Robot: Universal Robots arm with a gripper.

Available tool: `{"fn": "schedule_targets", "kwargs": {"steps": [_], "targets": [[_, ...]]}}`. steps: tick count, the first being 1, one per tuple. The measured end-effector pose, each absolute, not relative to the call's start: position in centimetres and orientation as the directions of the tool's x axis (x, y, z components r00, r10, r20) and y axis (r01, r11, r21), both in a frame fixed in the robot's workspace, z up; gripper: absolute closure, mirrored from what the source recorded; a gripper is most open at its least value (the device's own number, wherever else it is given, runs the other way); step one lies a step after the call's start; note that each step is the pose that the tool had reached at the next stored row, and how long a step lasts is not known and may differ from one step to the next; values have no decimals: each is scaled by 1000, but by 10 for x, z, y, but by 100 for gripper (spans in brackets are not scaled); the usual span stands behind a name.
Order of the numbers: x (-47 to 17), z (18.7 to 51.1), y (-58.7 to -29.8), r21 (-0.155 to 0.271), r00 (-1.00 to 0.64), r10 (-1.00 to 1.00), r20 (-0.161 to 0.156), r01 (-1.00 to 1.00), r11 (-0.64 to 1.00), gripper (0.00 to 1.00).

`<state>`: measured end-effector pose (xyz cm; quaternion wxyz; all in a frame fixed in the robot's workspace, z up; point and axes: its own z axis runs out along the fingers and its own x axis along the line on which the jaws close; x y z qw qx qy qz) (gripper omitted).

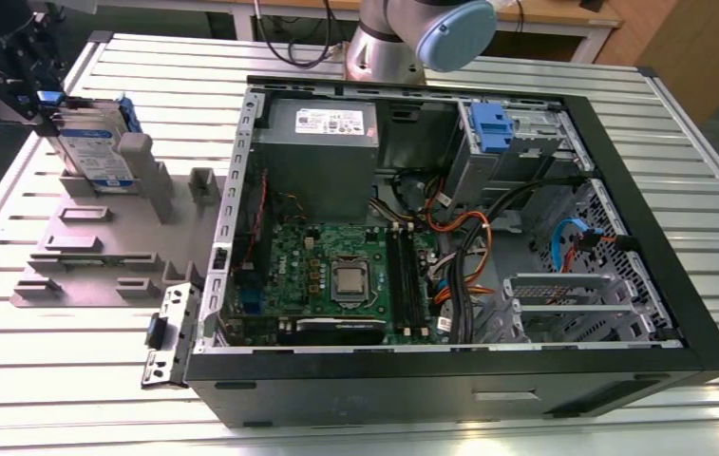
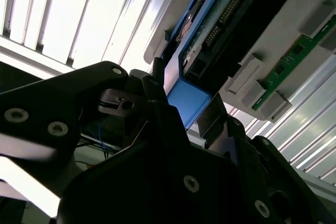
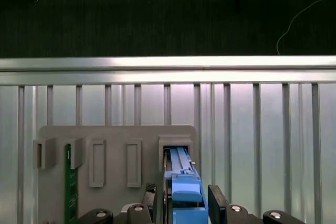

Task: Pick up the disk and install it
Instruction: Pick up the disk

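The released claw [image 3: 182, 196] straddles the disk [image 3: 181, 174], which stands on edge between its fingers [image 3: 216, 200] in a grey holder [image 3: 115, 135] on the counter [image 3: 262, 129], not yet lifted or installed in the open computer [image 1: 397, 394].

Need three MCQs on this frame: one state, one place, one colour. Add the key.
1. The computer case is: A open, B closed, C upside down.
2. The disk is: A flat atop the case, B upright in the grey fixture, C inside the case.
3. The disk's bracket is: A red, B blue, C green.
Key: 1 A, the motherboard lies exposed; 2 B, it stands in a fixture slot beside the case; 3 B, blue in both wrist views.
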<state>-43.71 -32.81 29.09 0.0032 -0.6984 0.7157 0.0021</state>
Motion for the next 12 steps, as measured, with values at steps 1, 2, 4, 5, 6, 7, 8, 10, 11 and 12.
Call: {"fn": "schedule_targets", "kwargs": {"steps": [1, 2, 4, 5, 6, 7, 8, 10, 11, 12], "targets": [[-437, 291, -328, -1, -24, -1000, -8, -1000, 24, 49], [-437, 290, -328, -1, -24, -1000, -8, -1000, 24, 49], [-437, 289, -328, -2, -24, -1000, -8, -1000, 24, 49], [-437, 289, -328, -1, -24, -1000, -8, -1000, 24, 49], [-437, 289, -328, -1, -24, -1000, -8, -1000, 24, 51], [-437, 289, -328, -1, -24, -1000, -8, -1000, 24, 51], [-437, 288, -328, -1, -24, -1000, -8, -1000, 24, 58], [-437, 288, -328, -1, -24, -1000, -8, -1000, 24, 58], [-437, 288, -328, -1, -24, -1000, -8, -1000, 24, 58], [-437, 288, -328, -1, -24, -1000, -7, -1000, 24, 58]]}}
